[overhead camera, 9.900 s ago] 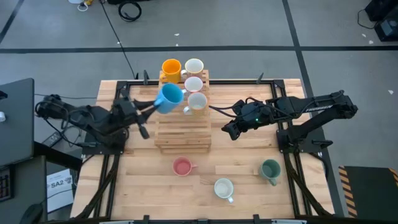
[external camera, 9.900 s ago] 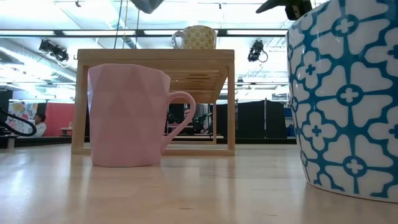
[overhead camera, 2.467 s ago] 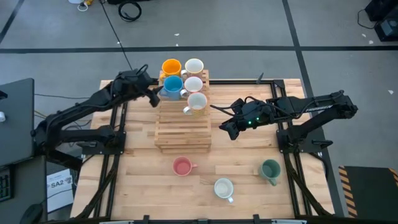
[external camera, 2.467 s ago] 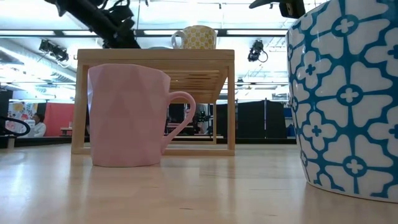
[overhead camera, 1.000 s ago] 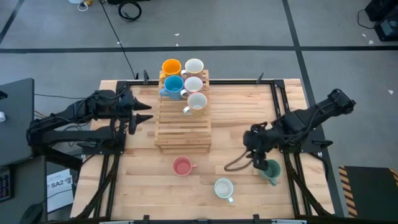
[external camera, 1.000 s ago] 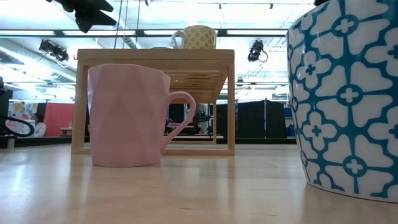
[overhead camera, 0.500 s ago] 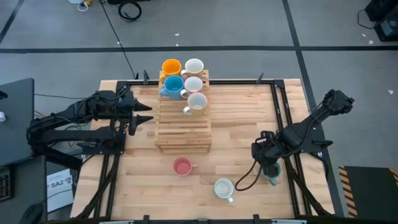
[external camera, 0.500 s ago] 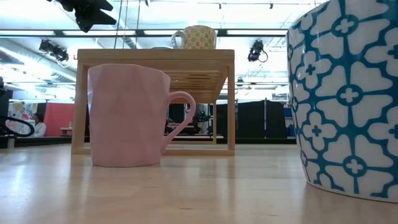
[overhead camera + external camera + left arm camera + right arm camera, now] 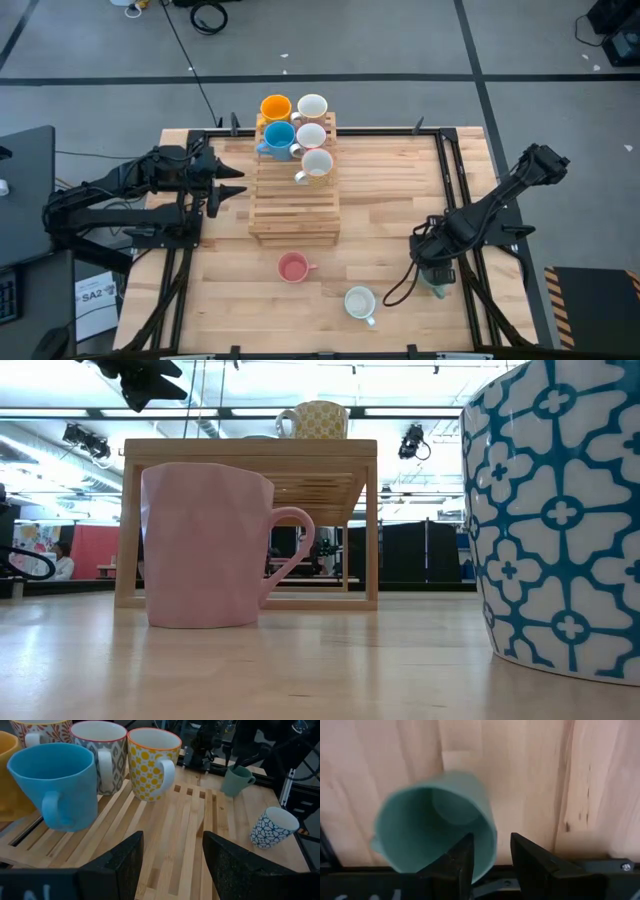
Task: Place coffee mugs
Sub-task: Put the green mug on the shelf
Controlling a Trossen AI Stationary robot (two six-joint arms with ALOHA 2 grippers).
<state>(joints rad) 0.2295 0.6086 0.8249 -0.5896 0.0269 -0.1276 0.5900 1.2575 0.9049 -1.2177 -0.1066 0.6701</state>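
Right gripper (image 9: 490,852) over green mug (image 9: 437,822) at table's (image 9: 380,210) near right, fingers straddling mug rim, narrowly parted, not visibly clamped. Left gripper (image 9: 170,862) partly open, left of wooden rack (image 9: 293,200) holding blue mug (image 9: 277,136) and others.

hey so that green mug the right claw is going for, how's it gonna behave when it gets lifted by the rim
The green mug looks rigid and glazed, so probably slippery. The right claw straddles one side of the rim, open, so an off-centre pinch may let the mug tilt. Its single handle adds weight to one side.
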